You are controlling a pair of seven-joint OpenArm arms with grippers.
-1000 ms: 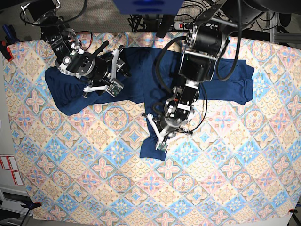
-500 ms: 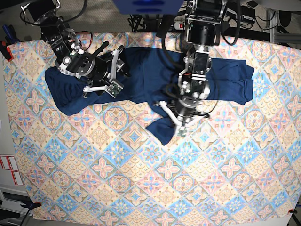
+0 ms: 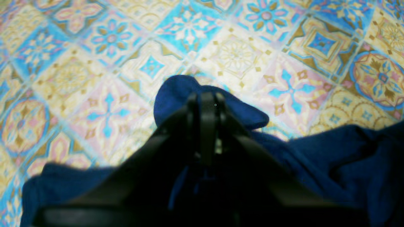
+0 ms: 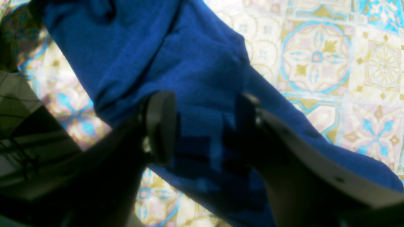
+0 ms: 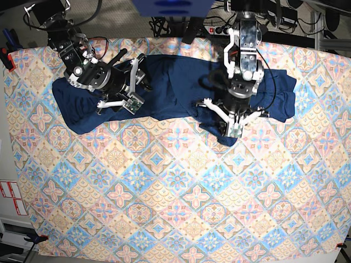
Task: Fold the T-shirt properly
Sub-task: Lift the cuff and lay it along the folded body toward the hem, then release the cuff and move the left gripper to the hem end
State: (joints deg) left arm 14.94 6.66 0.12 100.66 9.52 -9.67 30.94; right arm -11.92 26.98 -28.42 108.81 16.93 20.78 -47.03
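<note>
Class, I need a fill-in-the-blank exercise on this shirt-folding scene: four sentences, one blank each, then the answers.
1. The left gripper is ____ on a fold of the T-shirt.
2. The right gripper has its jaws ____.
3. The T-shirt's colour is dark ____.
4. The T-shirt lies on a patterned ____.

Answers: shut; open; blue; tablecloth

The T-shirt (image 5: 175, 87) lies spread across the far part of the tablecloth (image 5: 164, 208), both pincers over it.

text: none legible | white label (image 5: 12, 197) at table's left edge: print too small
</note>
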